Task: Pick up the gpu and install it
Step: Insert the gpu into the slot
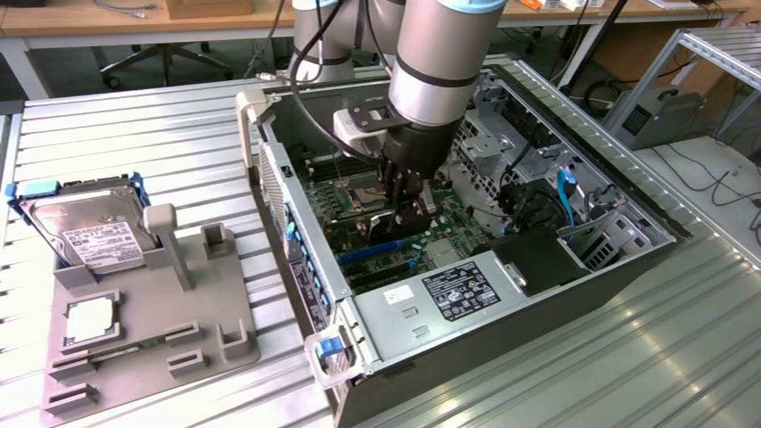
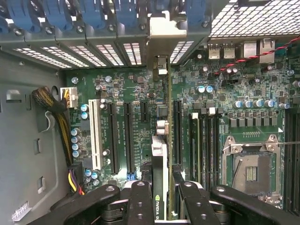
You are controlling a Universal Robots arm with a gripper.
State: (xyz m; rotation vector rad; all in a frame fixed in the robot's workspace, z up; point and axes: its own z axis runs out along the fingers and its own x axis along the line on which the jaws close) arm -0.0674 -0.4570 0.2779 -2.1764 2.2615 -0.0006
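Gripper (image 2: 163, 194) sits closest to the lens. Both black fingers (image 2: 140, 201) are clamped on the gpu (image 2: 159, 157), one pad per face, with the card standing on edge between them. A green label strip on its upper edge shows between the pads.

gpu location: inside the case (image 1: 356, 325), over the motherboard (image 2: 136, 93). It runs straight out ahead of the fingertips toward the blue slot latches (image 2: 91, 11) at the back wall, and its metal end is near that wall. Can't tell whether the edge connector is in a slot; the card hides what's under it.

Handling, my read:
- Light, stiff and thin. It's a circuit board with exposed parts, so fragile.
- Squeeze the flat faces near the upper edge. Keep the pads off the contact edge and the bracket.
- The faces look smooth, and a narrow pinch on a long card lets it pivot. Any side load at the slot could twist it in the grip.

Outward from the card:
- Long black expansion slots (image 2: 112, 136) run parallel to it on both sides of the fingers, one just beside it.
- A white slot (image 2: 96, 136) lies further off on one side, and a cable bundle (image 2: 54, 115) beyond that, apart from the card.
- The CPU socket (image 2: 251, 171) is off to the other side of the fingers.
- The hard drive (image 1: 89, 232) sits on the grey tray (image 1: 155, 348) outside the case, well apart from the fingers.
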